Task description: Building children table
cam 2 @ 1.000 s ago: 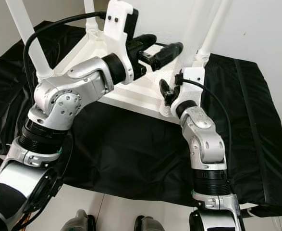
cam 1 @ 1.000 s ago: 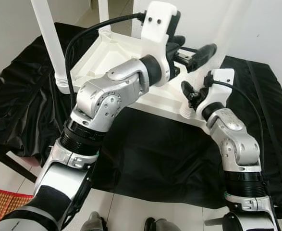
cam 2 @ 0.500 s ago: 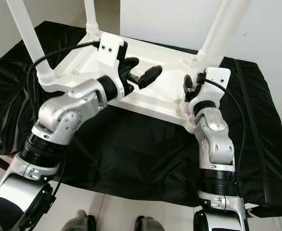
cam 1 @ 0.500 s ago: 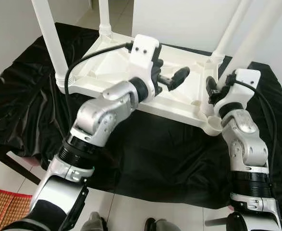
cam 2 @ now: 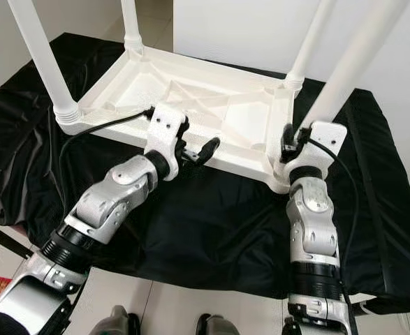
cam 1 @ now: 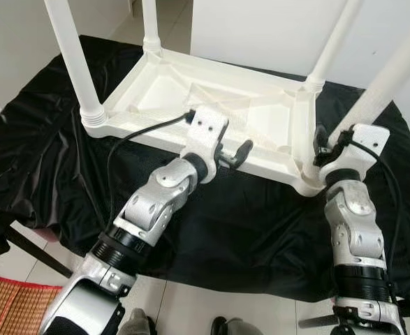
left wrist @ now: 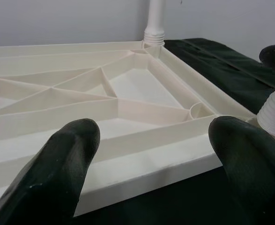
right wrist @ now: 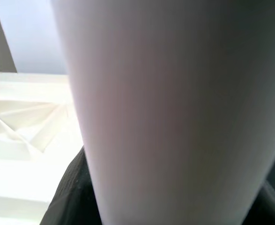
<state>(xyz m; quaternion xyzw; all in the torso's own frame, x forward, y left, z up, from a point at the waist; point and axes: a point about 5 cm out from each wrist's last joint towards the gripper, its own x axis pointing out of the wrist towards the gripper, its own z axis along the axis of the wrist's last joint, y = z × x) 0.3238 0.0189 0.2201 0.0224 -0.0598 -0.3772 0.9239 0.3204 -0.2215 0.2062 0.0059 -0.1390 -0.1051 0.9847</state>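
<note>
A white plastic children's table (cam 1: pixel 170 91) lies upside down on a black cloth, with its legs pointing up. My left gripper (cam 1: pixel 231 155) hovers at the table's near rim, open, with nothing between its fingers (left wrist: pixel 57 168). The wrist view looks across the ribbed underside (left wrist: pixel 128 84). My right gripper (cam 1: pixel 321 143) sits at the base of the near right leg (cam 1: pixel 386 77), where the leg meets its corner socket. In the right wrist view that leg (right wrist: pixel 165 93) stands between the two black fingers (right wrist: pixel 69 197), which are shut on it.
The black cloth (cam 1: pixel 246 230) covers a low platform and hangs over its front edge. Other upright legs stand at the near left (cam 1: pixel 72 56), far left (cam 1: pixel 149 24) and far right (cam 1: pixel 334 42). A red mat (cam 1: pixel 2 296) lies on the tiled floor at bottom left.
My left arm has swung down from high over the table to its near rim. The right gripper has moved to the near right leg. The camera view has not shifted.
</note>
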